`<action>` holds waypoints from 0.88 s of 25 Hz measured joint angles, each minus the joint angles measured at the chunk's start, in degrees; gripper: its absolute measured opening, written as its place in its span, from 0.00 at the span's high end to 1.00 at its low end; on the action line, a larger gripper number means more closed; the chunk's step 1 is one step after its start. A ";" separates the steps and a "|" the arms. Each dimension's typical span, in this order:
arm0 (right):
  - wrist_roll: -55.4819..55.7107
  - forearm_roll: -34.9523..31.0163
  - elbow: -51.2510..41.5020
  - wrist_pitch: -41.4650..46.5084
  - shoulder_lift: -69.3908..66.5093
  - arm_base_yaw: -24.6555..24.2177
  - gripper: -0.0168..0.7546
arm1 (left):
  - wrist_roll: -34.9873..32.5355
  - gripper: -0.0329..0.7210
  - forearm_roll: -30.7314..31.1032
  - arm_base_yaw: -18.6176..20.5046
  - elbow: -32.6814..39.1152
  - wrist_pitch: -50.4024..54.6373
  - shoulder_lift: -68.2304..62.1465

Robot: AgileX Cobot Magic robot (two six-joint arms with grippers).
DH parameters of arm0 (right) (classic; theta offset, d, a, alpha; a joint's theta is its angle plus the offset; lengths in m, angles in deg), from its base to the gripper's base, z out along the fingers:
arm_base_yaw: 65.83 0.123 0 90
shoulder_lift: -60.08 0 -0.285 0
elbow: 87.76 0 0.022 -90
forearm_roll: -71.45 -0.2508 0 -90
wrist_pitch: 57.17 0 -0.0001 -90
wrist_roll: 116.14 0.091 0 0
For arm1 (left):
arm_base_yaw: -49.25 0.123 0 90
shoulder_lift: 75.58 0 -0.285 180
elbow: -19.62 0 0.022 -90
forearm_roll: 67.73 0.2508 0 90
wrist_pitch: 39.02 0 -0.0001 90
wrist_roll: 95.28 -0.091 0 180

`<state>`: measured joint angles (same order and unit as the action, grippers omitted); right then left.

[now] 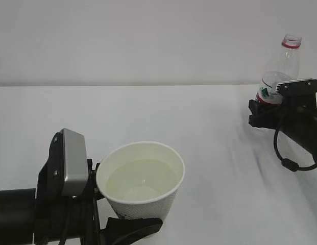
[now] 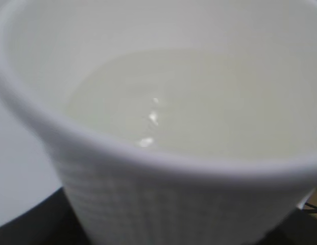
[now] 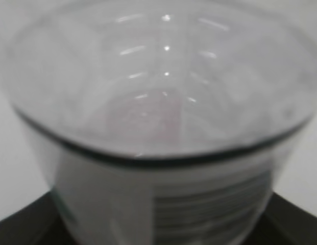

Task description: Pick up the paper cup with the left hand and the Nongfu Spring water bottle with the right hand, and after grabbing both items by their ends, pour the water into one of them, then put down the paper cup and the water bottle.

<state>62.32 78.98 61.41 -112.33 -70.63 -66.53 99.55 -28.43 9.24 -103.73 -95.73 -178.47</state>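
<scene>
A plain white desk (image 1: 199, 127) carries a paper cup (image 1: 143, 204) at the left gripper (image 1: 117, 209) and a water bottle (image 1: 281, 66) at the right gripper (image 1: 270, 109).

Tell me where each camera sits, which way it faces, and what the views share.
Exterior: high above the table's near edge, facing the far wall; shows the left hand around the cup and the right hand at the bottle.
Left wrist: on the left arm, looking down into the cup and its water; a dark finger edge below.
Right wrist: on the right arm, close on the bottle; dark finger corners below.
Shared: exterior and left wrist both show the water-filled cup.
</scene>
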 joint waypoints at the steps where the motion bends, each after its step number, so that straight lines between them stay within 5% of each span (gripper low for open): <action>1: 0.00 0.00 0.00 -0.19 0.00 0.00 0.29 | 0.00 0.27 0.00 0.00 0.00 0.00 0.00; 22: 0.00 -0.61 -4.09 -7.93 0.00 0.00 0.21 | 0.00 0.28 0.00 0.00 0.00 0.40 0.00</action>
<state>62.32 78.36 57.32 -120.26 -70.63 -66.53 99.55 -28.43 9.24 -103.73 -95.33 -178.47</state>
